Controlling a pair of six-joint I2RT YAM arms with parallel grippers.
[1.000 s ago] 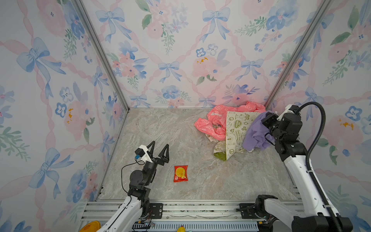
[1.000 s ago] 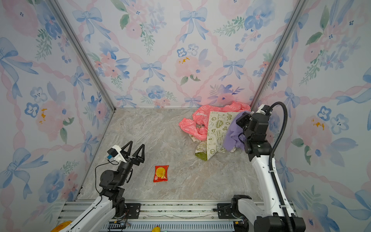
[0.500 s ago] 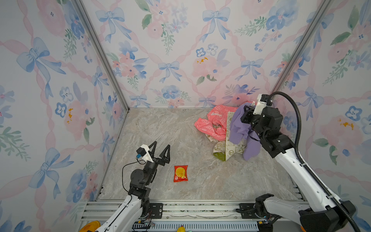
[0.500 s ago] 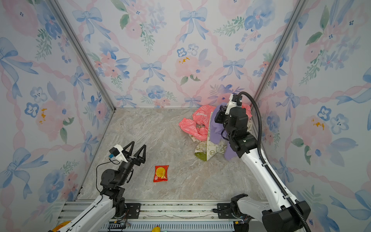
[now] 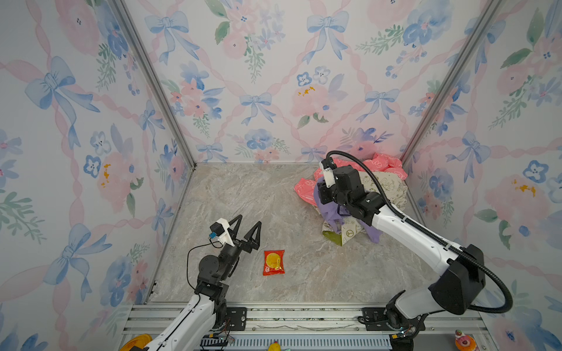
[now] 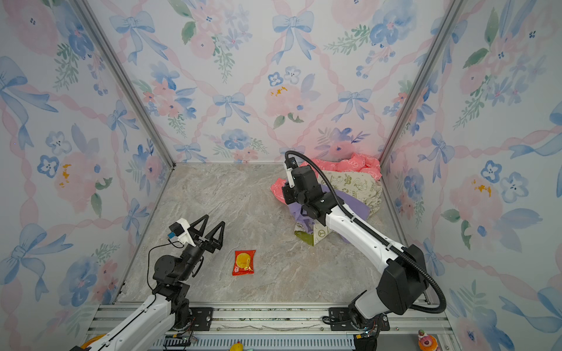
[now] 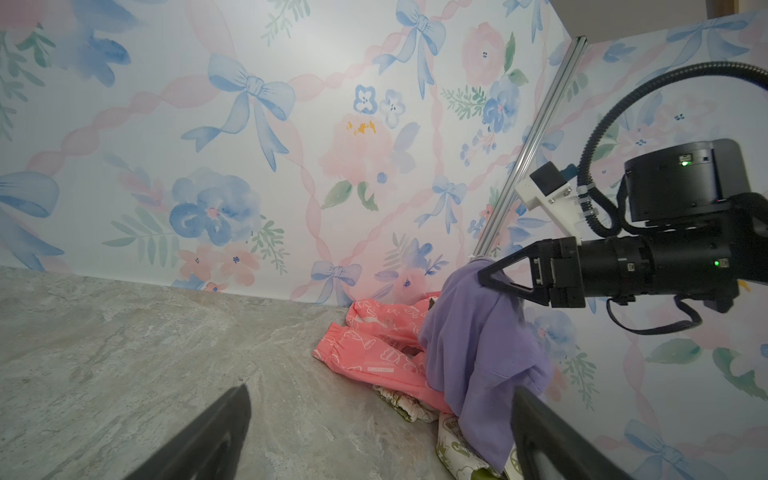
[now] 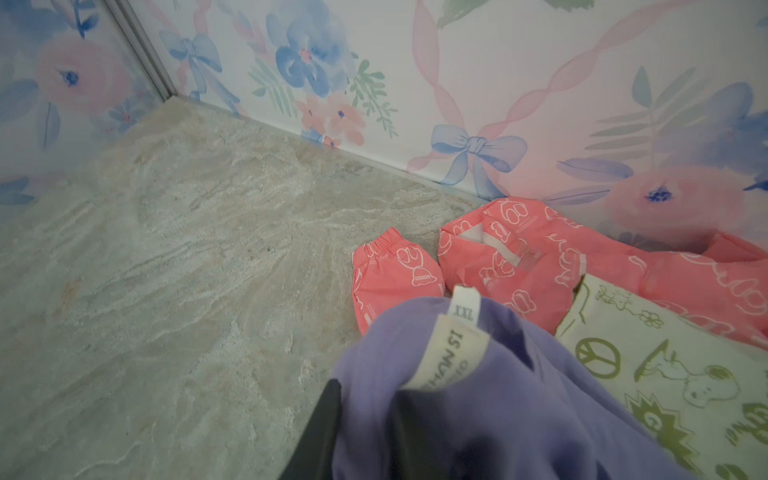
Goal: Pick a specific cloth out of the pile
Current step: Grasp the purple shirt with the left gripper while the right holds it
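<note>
**Q:** Reading a top view left to right, with the table [image 5: 243,188] as the dial, what do you have?

**A:** (a) At 9 o'clock is my left gripper [image 5: 249,220], with its jaws spread wide and nothing between them. (b) At 6 o'clock is a red packet [image 5: 273,262], lying flat and well apart from the garments. (c) At 2 o'clock is the cloth [image 5: 330,212], plain lavender, hanging from my right gripper [image 7: 484,275]. Its top is raised and its lower folds lie at the 8 o'clock edge of the pile [image 5: 384,164]. (d) The rest of the pile is a coral-pink garment [image 5: 304,190] and a cream garment [image 5: 389,188], pushed into the far corner.

**Q:** Is the right pincer clamped on the cloth?

**A:** Yes. The left wrist view shows the tips closed on the top of the cloth, so it is pinched.

**Q:** What could go wrong from here?

**A:** Two things, in my judgement. If the cloth is only lightly pinched, it could slide off the tips and drop back onto the pile. Its lower folds also touch the cream garment, so a low pull toward 8 o'clock could drag that garment along. I would raise the cloth first and carry it after.

**Q:** Containers and their contents?

**A:** I see none. The garments lie loose on the table.
</note>
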